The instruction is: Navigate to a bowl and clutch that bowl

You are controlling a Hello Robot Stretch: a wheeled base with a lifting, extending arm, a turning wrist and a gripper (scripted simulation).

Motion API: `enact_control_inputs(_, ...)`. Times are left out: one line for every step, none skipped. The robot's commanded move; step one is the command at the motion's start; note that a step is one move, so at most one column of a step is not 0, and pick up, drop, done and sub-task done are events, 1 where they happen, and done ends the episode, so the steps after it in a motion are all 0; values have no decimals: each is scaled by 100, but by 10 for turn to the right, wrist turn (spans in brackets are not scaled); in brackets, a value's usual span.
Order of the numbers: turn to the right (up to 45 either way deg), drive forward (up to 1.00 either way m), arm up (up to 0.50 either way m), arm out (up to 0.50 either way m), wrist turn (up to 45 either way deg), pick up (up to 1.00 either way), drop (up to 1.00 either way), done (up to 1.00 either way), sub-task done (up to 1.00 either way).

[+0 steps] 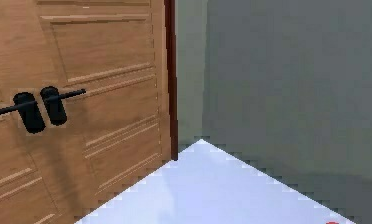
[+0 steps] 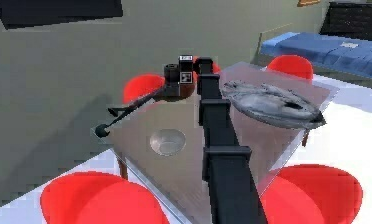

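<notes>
A glossy grey table stands at the centre. A dark square arm rises from 6 o'clock and crosses it. From the arm's far end, the gripper slants toward 8 o'clock, with its fingers near the table's corner. A small round bowl sits on the table, at 9 o'clock from the arm. A long mottled grey object lies at 2 o'clock from the bowl. Red chairs ring the table. A bed with a blue cover lies at 1 o'clock.

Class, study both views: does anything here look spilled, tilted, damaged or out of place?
Nothing stands out. The small round grey bowl sits upright on the glossy square table, and the red round chairs stand around it.
</notes>
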Motion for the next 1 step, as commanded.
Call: enact_control_inputs(0, 0, 0, 0, 450, 0, 0, 0, 0)
